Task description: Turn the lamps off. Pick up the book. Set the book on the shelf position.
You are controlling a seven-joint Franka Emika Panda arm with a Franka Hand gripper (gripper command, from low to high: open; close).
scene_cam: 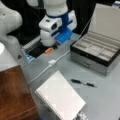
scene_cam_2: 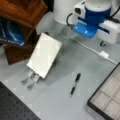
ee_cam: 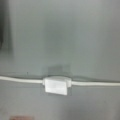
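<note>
The book (scene_cam: 60, 98) (scene_cam_2: 45, 55), a white spiral-bound notebook, lies flat and untouched on the grey table. To its left in a front view stands the shelf position (scene_cam: 15, 95), a reddish-brown wooden cabinet, which also shows in the other view (scene_cam_2: 23, 11). My gripper (scene_cam: 50, 46) hangs over the back of the table, well away from the book. Straight below it, the wrist view shows a white inline switch (ee_cam: 56, 85) on a white cable (ee_cam: 100, 83); both also appear in the front views (scene_cam: 51, 62) (scene_cam_2: 103, 54). The lamps are out of view.
An open grey compartment case (scene_cam: 96, 51) (scene_cam_2: 107, 96) stands at a front view's right. A black pen (scene_cam: 82, 83) (scene_cam_2: 75, 84) lies between the case and the book. Metal clips (scene_cam_2: 30, 80) lie at the book's near end. A dark tray (scene_cam: 37, 51) sits under the arm.
</note>
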